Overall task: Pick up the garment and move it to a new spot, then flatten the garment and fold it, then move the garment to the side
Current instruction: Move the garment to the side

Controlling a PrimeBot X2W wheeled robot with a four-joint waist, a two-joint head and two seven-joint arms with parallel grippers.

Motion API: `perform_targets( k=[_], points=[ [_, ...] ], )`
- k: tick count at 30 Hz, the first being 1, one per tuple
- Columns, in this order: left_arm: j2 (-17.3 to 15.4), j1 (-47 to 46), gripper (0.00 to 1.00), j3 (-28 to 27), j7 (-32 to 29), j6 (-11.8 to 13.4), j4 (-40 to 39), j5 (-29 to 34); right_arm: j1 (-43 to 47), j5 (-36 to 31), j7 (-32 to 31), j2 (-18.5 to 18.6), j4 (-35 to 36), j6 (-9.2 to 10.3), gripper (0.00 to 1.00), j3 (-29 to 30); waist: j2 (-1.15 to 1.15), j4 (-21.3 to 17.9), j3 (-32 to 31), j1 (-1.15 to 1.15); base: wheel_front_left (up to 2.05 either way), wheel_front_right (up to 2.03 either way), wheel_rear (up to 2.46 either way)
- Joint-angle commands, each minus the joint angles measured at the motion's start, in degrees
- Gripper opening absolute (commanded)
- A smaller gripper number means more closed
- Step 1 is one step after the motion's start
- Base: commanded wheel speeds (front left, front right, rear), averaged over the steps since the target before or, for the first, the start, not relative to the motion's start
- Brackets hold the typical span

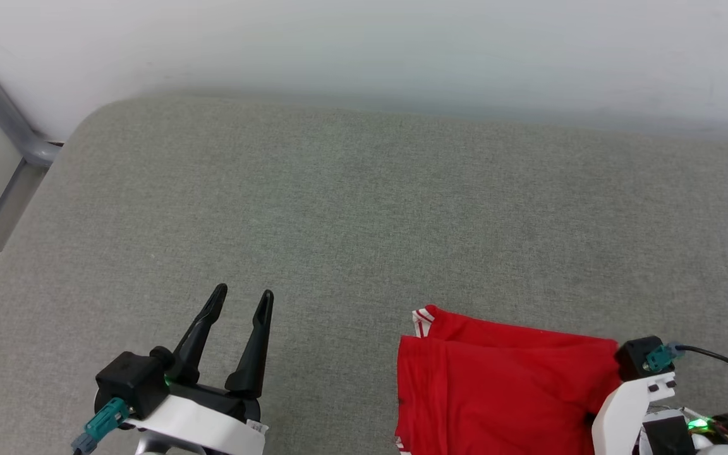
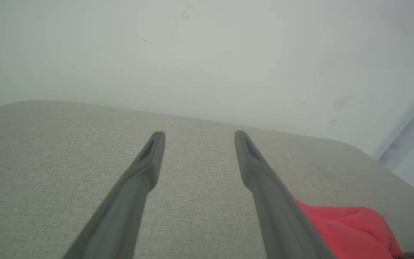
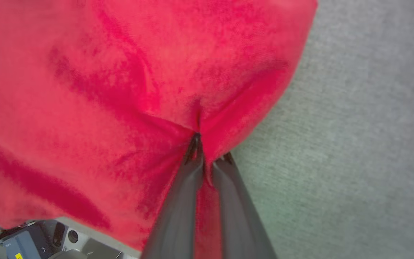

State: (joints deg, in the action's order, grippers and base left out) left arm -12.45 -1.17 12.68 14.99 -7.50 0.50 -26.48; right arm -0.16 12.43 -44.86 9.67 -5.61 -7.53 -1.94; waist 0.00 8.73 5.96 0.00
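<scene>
The garment (image 1: 503, 385) is a red folded bundle lying at the near right of the grey padded surface (image 1: 364, 208), with a red-white striped trim (image 1: 423, 319) at its far left corner. In the right wrist view my right gripper (image 3: 210, 149) is shut on the garment (image 3: 120, 90), pinching a fold near its edge so that creases radiate from the fingertips. In the head view my right wrist (image 1: 629, 404) sits over the garment's right end. My left gripper (image 1: 242, 294) stands open and empty at the near left, well apart from the garment (image 2: 350, 226), also seen as left gripper (image 2: 199, 135).
A pale wall runs along the far edge of the surface. A grey metal rail (image 1: 4, 114) stands beyond the surface's rounded left corner. Bare grey padding spreads across the middle and far side. Part of the robot's base (image 3: 31, 241) shows under the garment's near edge.
</scene>
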Motion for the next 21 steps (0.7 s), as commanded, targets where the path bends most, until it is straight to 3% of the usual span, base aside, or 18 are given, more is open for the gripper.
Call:
perform_targets(
  k=[1,5,14,21],
  points=[
    [0.00,0.29,1.00,-0.10,0.26,0.03,0.05,0.12,-1.13,-0.38,0.61,0.95,0.07,0.10,0.00,-0.25,0.00,-0.54,-0.54,0.00,0.00,0.00,0.00],
    [0.02,0.73,1.00,-0.15,0.23,0.03,-0.26,0.15,-2.85,-1.68,2.14,4.94,2.33,0.09,0.00,-3.85,0.00,-2.26,-1.36,0.00,0.00,0.00,0.00],
    [0.30,0.11,1.00,0.77,0.20,0.03,-1.82,0.66,-9.68,-4.21,1.56,18.68,5.95,0.09,0.00,-12.47,0.00,-8.18,-0.22,0.00,0.00,0.00,0.00],
    [0.12,-2.53,1.00,2.58,0.20,0.03,-4.24,1.91,-16.60,-4.24,2.05,28.20,4.13,0.09,0.00,-14.66,0.00,-13.83,4.42,0.00,0.00,0.00,0.00]
  ],
)
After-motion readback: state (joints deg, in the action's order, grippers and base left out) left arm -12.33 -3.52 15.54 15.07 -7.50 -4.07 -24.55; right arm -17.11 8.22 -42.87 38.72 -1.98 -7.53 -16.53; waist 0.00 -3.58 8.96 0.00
